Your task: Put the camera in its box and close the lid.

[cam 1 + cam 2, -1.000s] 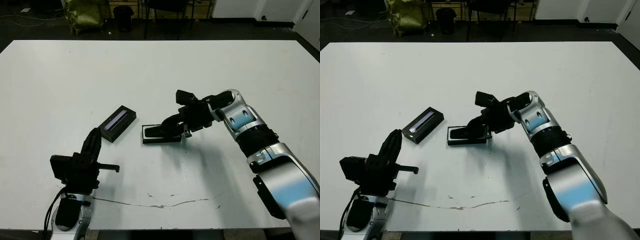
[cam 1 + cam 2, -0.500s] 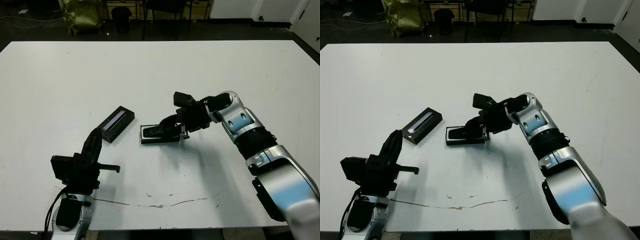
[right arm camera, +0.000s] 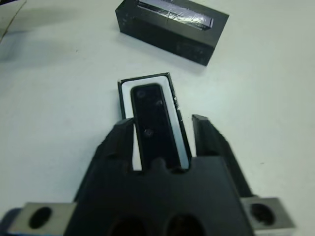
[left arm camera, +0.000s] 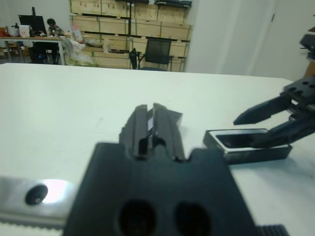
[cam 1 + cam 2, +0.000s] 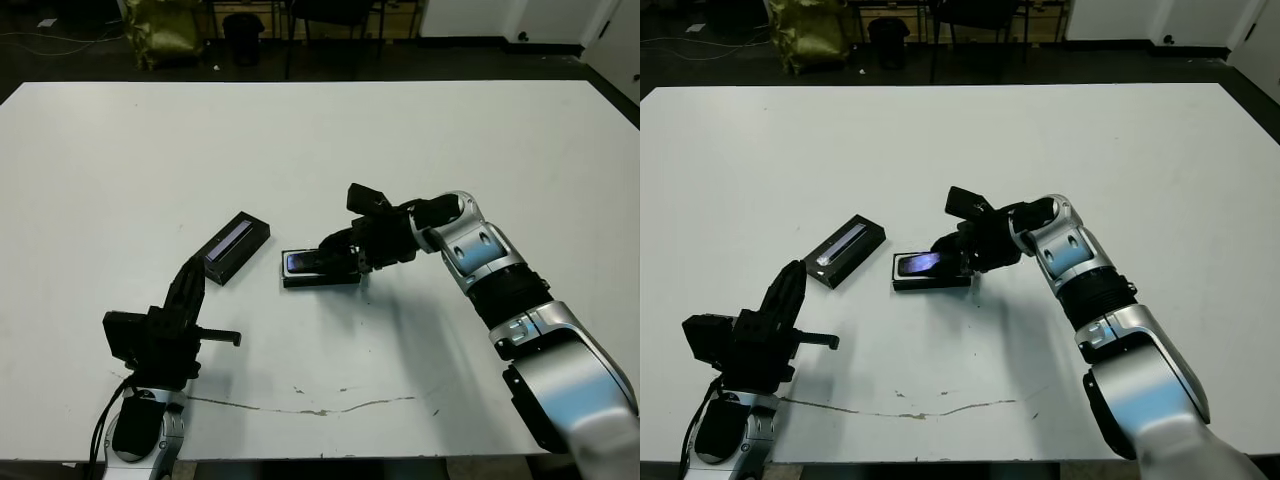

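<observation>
The camera (image 3: 152, 123), a glossy black bar, lies inside the white-lined box (image 3: 145, 80) near the table's middle. My right gripper (image 5: 338, 252) is open at the box's right end, and its fingers (image 3: 120, 140) straddle that end without closing on anything. The lid (image 5: 237, 247), black with a silvery stripe, lies on the table just left of the box, separate from it. My left gripper (image 5: 191, 268) is shut and empty near the front left, pointing toward the lid and short of it.
The white table (image 5: 400, 130) has a thin cracked line (image 5: 320, 408) near its front edge. Beyond the far edge are a yellow-green bag (image 5: 165, 30) and chair legs on a dark floor.
My right gripper's fingers have opened wider over the box's right end, and the camera's glossy face now shows lying in the box. The left arm and the lid have not moved.
</observation>
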